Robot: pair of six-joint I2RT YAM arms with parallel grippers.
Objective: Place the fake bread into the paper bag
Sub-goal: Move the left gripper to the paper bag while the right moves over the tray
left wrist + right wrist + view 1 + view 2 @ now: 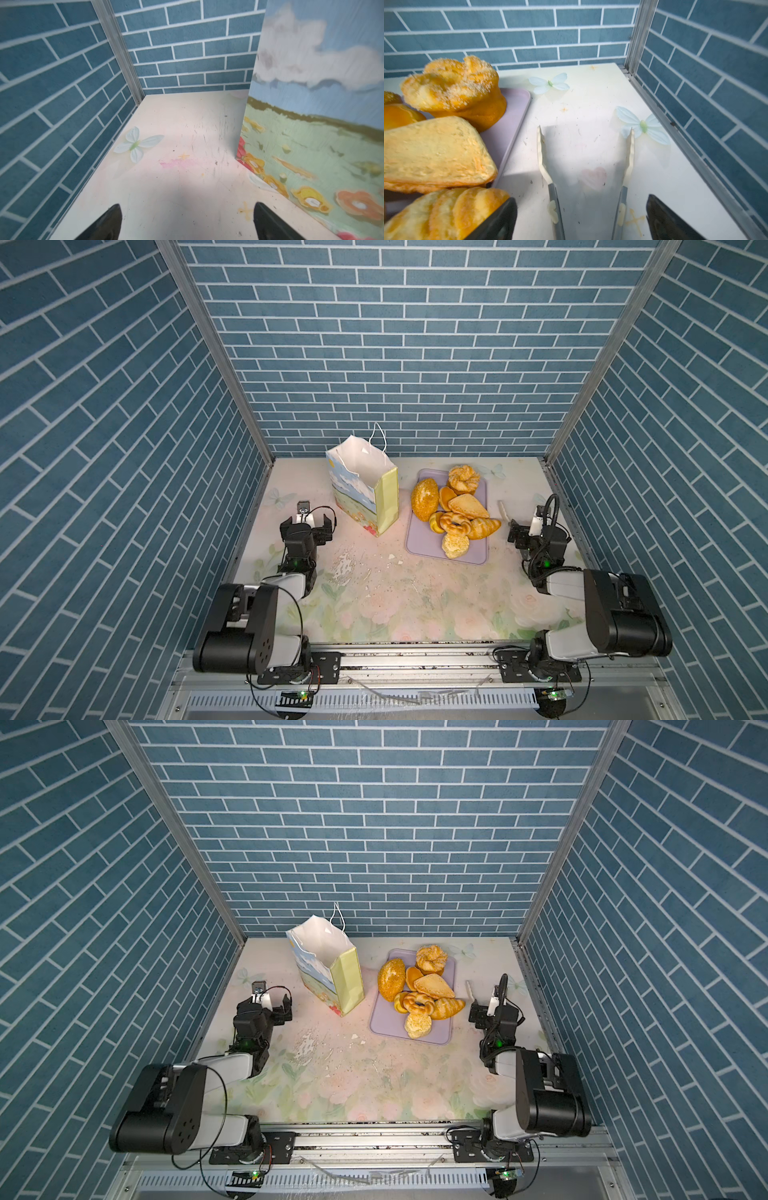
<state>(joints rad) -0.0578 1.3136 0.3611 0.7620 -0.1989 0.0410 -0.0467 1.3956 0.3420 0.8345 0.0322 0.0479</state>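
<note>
Fake bread (451,510): heaped on lavender tray (419,545), right of centre in both top views, every visible piece on the tray.

Left gripper (309,517): low over the table (395,597) near the left wall, jaws spread wide, holding nothing (only bare tabletop between the fingertips (114,216) in the left wrist view).

Paper bag (365,493): upright just right of that gripper, apart from it, mouth open, white inside, one cord handle (379,437) sticking up at the back. Painted sky-and-meadow face close up in the left wrist view.

White flakes (343,568): scattered on the table in front of the bag.

Tray: close beside the bag, not touching. On it:
- seeded oval loaf (424,498) on the bag side
- sugared twist bun (463,479) at the far end
- triangular turnover (467,506) in the middle
- pretzel ring (455,522) and croissant (484,527) nearer
- crumbly bun (455,544) nearest

Tongs (544,158): on the table just right of the tray, arms apart.

Right gripper (581,198): jaws wide, straddling the tongs' handle end, gaps on both sides, gripping nothing.
</note>
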